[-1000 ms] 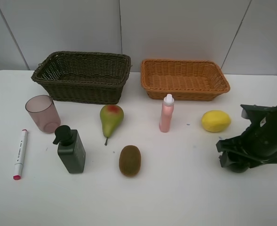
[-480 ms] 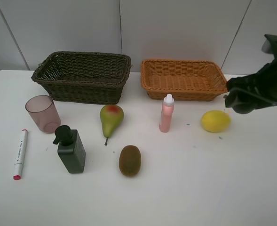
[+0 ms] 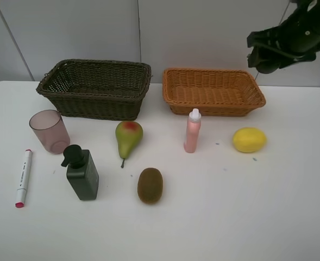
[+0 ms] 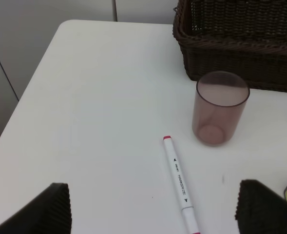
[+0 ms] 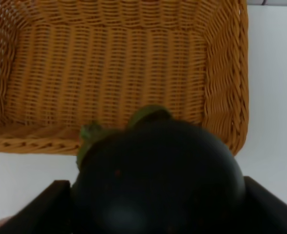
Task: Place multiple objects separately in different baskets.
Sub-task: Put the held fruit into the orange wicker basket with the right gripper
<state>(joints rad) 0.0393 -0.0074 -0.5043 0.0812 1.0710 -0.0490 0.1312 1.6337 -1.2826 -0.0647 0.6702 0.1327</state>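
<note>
Two grippers, two baskets, eight loose things; that is our count. One right gripper (image 3: 268, 57) hangs high in the air, its fingers (image 5: 53, 207) pinching one dark green round fruit (image 5: 158, 165) from both sides. Its leafy cap points away from the gripper, towards the basket under it. Under that gripper sits one orange-tan basket (image 3: 214, 109), the shallower of the pair, with nothing in it as far as we can see. The gripper is over the basket's end that lies farther from the other basket.

One left gripper (image 4: 158, 209) is spread wide with nothing between its fingers. Just ahead of it one white red-tipped marker (image 4: 179, 183) lies flat on the tabletop (image 4: 94, 107). Beyond the marker stands one translucent mauve cup (image 4: 220, 107), upright, and beyond the cup one dark brown basket (image 4: 240, 53), the deeper one.

Well below the right gripper and apart from each other, five more things rest on the tabletop: one yellow lemon (image 3: 249, 140) nearest it, one pink bottle (image 3: 192, 131) upright, one green-red pear (image 3: 129, 137), one brown kiwi (image 3: 150, 185) and, farthest, one dark pump bottle (image 3: 82, 174).
</note>
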